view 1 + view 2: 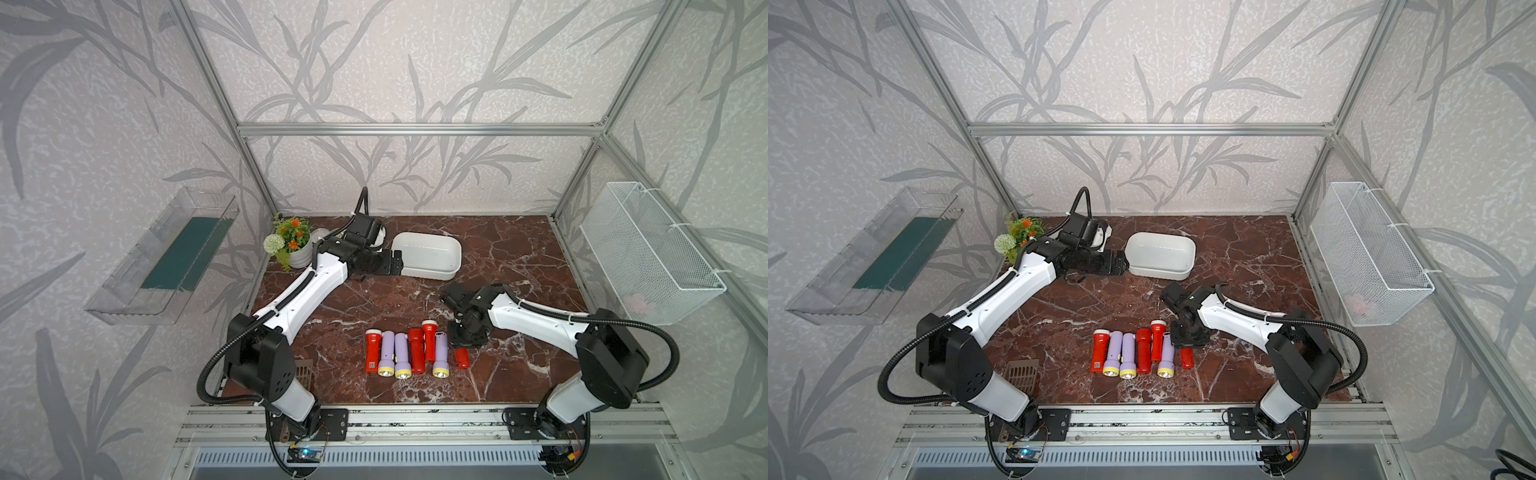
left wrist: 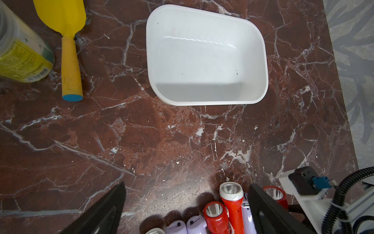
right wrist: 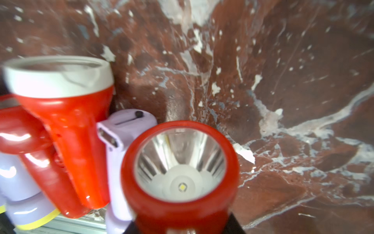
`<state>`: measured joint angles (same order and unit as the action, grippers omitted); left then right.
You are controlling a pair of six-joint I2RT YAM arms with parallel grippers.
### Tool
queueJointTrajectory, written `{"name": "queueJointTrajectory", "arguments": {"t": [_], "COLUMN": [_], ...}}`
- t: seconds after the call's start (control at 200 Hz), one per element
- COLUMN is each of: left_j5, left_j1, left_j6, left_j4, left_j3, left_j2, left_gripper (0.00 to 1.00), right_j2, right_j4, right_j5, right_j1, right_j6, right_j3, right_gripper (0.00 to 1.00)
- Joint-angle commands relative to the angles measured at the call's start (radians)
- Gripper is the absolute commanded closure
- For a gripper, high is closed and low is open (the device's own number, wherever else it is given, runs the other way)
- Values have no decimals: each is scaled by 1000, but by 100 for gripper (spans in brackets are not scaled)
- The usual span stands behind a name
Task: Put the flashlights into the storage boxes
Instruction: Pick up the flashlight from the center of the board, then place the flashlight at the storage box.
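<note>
At the front edge of the table (image 1: 519, 365), your right pincer (image 1: 460, 345) is clenched on the end red flashlight (image 1: 462, 359), one of seven, four red, three lilac, all lying front-to-back. The single storage box (image 1: 428, 249), empty, sits crosswise farther back; your left pincer (image 1: 395, 262) hangs released beside its left end.

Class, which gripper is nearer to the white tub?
Left. The left gripper sits open right beside the white tub; the right gripper is farther off, shut on a red flashlight.
</note>
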<state>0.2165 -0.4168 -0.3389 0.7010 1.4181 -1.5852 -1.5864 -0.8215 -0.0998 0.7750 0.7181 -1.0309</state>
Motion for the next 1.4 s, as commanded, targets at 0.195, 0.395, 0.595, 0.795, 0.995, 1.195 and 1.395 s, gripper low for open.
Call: {"name": "queueJointTrajectory", "arguments": {"t": [0.195, 0.395, 0.595, 0.795, 0.995, 1.195, 1.395], "left_j5": [45, 111, 123, 119, 133, 135, 161], "left_j1": [26, 26, 26, 27, 27, 27, 26], "left_j6": [-33, -94, -98, -73, -64, -57, -81], "left_j4": [-65, -151, -160, -138, -120, -109, -129], "left_j3": [12, 73, 132, 155, 183, 208, 223], "left_j2": [-24, -112, -153, -176, -208, -231, -262], "left_gripper": [3, 3, 4, 4, 3, 3, 3], "right_j2": [37, -22, -114, -256, -359, -441, -546], "right_j4": [-89, -98, -98, -95, -81, -45, -23], "right_j5": [8, -24, -62, -93, -134, -197, -251], "right_j1": [-96, -173, -249, -292, -338, -383, -413], "right_j6": [-76, -158, -215, -257, -268, -256, -246], "right_j3": [-170, -287, -435, -588, -705, -789, -879], "right_gripper": [73, 73, 73, 73, 73, 73, 73]}}
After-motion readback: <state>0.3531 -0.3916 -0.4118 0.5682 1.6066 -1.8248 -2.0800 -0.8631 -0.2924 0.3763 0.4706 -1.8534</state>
